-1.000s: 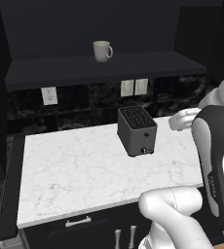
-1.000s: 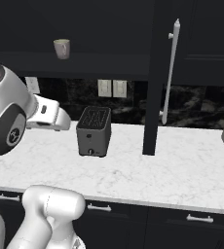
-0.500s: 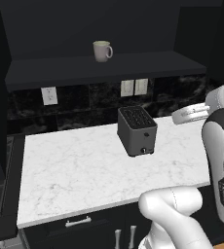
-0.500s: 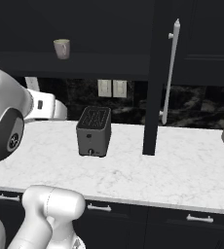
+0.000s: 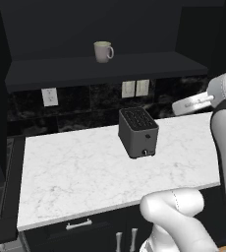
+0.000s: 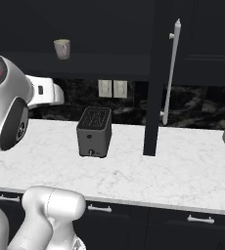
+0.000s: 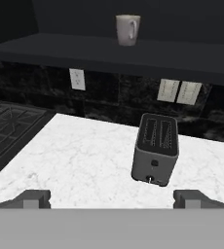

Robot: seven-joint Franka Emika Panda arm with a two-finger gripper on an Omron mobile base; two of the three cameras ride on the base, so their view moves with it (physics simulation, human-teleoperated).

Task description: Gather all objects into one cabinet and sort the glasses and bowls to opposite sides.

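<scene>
Gripper [image 7: 112,198] fingers spread wide, holding nothing, high over white marble counter [image 5: 75,172]. Pale mug [image 5: 103,51] upright on dark shelf [image 5: 149,64] of open cabinet, far behind dark toaster [image 5: 137,132]. Cabinet door [image 6: 158,73] with long silver handle [image 6: 171,68] stands open at right.

Even, soft rendered light falls from above, brightest on the white marble counter [image 5: 85,167]. The toaster [image 5: 137,132] casts only a faint shadow. The far cabinets and backsplash sink into near-black, swallowing detail. Everything is sharp, with no glare, blur or edge distortion.
</scene>
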